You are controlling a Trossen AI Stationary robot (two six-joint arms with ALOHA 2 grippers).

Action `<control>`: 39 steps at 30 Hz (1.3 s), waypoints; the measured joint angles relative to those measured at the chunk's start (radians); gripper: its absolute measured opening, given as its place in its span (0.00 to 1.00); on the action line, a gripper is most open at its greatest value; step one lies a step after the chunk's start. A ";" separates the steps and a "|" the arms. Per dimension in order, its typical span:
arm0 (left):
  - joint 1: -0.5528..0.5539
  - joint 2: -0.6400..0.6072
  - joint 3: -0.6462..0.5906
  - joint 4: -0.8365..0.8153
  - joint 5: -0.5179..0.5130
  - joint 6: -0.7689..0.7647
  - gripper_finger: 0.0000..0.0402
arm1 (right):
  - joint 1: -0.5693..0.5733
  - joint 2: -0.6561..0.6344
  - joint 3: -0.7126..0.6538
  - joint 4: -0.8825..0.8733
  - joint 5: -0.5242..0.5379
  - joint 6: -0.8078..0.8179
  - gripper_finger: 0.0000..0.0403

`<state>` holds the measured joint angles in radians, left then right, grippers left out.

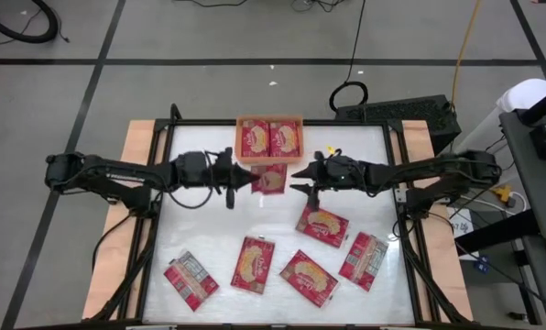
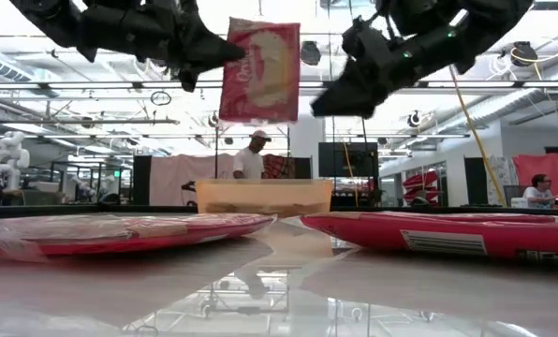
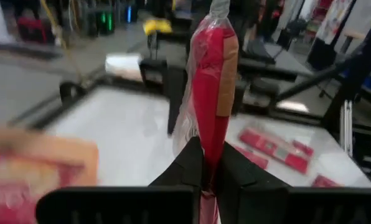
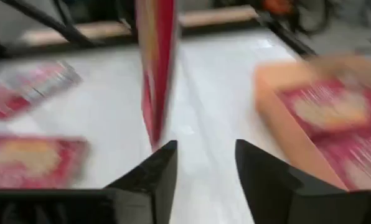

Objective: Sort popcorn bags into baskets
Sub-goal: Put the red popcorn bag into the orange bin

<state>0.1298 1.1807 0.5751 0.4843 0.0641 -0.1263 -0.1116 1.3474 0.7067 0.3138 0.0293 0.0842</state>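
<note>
My left gripper [image 1: 243,175] is shut on one red popcorn bag [image 1: 271,179], held in the air just in front of the orange tray [image 1: 269,120]. The low view shows this bag [image 2: 260,70] standing upright, its popcorn picture toward the near edge. My right gripper [image 1: 299,180] is open just to the right of it, touching nothing; in its wrist view [image 4: 205,163] the bag [image 4: 155,68] appears edge-on ahead of the fingers. Two bags [image 1: 269,139] lie flat in the tray. Several more bags [image 1: 308,278] lie flat on the table's near half. My left gripper [image 3: 209,180] pinches the bag's side edge [image 3: 208,146] between its two fingers [image 3: 188,165], coming level from the table's left. The bag is lifted clear of the table and stands on edge, reaching out beyond the fingertips toward my right gripper.
The tray [image 4: 322,118] sits at the middle of the table's far edge. Loose bags lie at the near side [image 1: 191,280], [image 1: 253,263], [image 1: 365,259] and one [image 1: 322,225] below my right arm. Bare white tabletop [image 1: 200,225] spreads beneath my left arm. People stand in the room behind.
</note>
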 joint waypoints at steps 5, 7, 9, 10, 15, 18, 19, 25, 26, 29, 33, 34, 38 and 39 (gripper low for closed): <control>0.148 -0.044 -0.002 0.023 0.115 0.074 0.06 | 0.007 -0.073 -0.026 -0.098 0.022 0.021 0.44; 0.220 -0.056 -0.002 0.032 0.173 0.087 0.06 | 0.017 -0.092 -0.060 -0.054 0.022 0.034 0.45; 0.293 -0.057 -0.001 0.052 0.226 0.096 0.06 | 0.034 -0.108 -0.107 -0.007 0.021 0.035 0.45; 0.334 -0.057 -0.001 0.048 0.248 0.099 0.05 | 0.044 -0.114 -0.131 0.037 0.021 0.035 0.45; 0.497 -0.014 -0.001 0.043 0.346 0.091 0.05 | 0.091 -0.117 -0.260 0.273 0.019 0.032 0.45; 0.558 0.037 -0.001 0.052 0.372 0.094 0.06 | 0.115 -0.117 -0.327 0.401 0.021 0.034 0.45; 0.573 0.059 -0.001 0.059 0.379 0.095 0.07 | 0.121 -0.117 -0.349 0.439 0.021 0.034 0.45; 0.624 0.187 -0.001 0.121 0.412 0.094 0.05 | 0.134 -0.117 -0.439 0.601 0.022 0.035 0.45; 0.628 0.208 -0.001 0.141 0.426 0.090 0.05 | 0.134 -0.117 -0.445 0.601 0.022 0.036 0.45; 0.629 0.266 -0.001 0.181 0.435 0.075 0.05 | 0.134 -0.117 -0.447 0.601 0.022 0.038 0.45; 0.629 0.320 -0.001 0.184 0.437 0.069 0.06 | 0.134 -0.117 -0.448 0.594 0.022 0.043 0.45; 0.629 0.330 -0.001 0.184 0.437 0.059 0.06 | 0.134 -0.117 -0.448 0.594 0.022 0.043 0.45; 0.629 0.344 -0.001 0.180 0.437 0.029 0.06 | 0.134 -0.117 -0.448 0.593 0.022 0.042 0.45; 0.629 0.345 -0.001 0.176 0.436 0.024 0.06 | 0.134 -0.117 -0.448 0.593 0.022 0.041 0.45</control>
<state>0.7589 1.5253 0.5739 0.6606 0.5003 -0.1024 0.0219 1.2308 0.2588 0.9073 0.0509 0.1251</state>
